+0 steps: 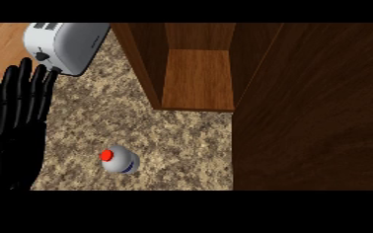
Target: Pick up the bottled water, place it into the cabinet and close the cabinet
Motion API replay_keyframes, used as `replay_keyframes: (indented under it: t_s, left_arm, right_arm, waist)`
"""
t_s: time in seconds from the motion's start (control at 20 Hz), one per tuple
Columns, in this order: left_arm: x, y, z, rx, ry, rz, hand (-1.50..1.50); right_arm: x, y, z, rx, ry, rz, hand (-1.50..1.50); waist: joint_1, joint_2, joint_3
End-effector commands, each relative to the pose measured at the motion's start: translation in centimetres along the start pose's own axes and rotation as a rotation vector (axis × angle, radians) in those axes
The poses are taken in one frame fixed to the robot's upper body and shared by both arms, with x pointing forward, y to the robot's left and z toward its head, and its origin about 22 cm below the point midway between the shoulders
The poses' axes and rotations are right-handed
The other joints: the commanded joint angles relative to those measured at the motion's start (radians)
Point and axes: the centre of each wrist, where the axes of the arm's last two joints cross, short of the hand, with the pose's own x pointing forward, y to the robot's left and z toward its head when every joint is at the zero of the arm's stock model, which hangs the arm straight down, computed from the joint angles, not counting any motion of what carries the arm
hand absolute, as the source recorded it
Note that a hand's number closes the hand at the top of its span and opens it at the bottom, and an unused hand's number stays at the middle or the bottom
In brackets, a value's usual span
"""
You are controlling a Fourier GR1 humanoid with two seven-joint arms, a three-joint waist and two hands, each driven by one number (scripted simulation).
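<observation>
Left hand (23, 113), black, seen from the head view at the nine o'clock edge of the field. Fingers straight and held together, tips directed toward twelve o'clock; the palm extends down toward seven o'clock. The hand is at rest, grasping nothing. No forearm is distinguishable, and the right hand does not appear.

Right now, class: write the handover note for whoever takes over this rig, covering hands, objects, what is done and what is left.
Left hand: open, resting at the view's left edge, holding nothing. Right hand: not in view.
Bottled water: upright on the counter, red cap up, in front of the cabinet.
Cabinet: open, shelf bare where visible.
Done: nothing yet.
Left: grasp bottle, place inside, close cabinet.
</observation>
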Motion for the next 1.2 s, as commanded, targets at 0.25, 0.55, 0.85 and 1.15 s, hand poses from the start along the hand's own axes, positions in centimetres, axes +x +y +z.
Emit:
replay_keyframes:
  t_s: [0.25,0.55,0.85,1.15]
  left_arm:
    - [3.9,-3.5,3.4,-0.401,-0.098,0.198,-1.5]
    - [1.7,-3.5,8.5,-0.229,0.411,0.418,-1.5]
    - [4.6,-2.2,10.1,-0.235,0.418,0.398,-1.5]
    - [2.6,-0.5,13.1,-0.233,0.431,0.4,-1.5]
  right_arm:
    - [2.1,-0.2,1.6,0.116,-0.055,0.074,-1.5]
    - [1.4,2.1,5.3,0.1,0.286,-0.345,-1.5]
    - [2.8,-0.2,8.1,0.109,0.283,-0.348,-1.5]
    - [1.3,1.0,8.3,0.088,0.292,-0.355,-1.5]
  waist:
    - [-0.031,0.017,0.006]
    - [-0.023,0.017,0.006]
    - [-0.033,0.022,0.006]
    - [-0.026,0.022,0.006]
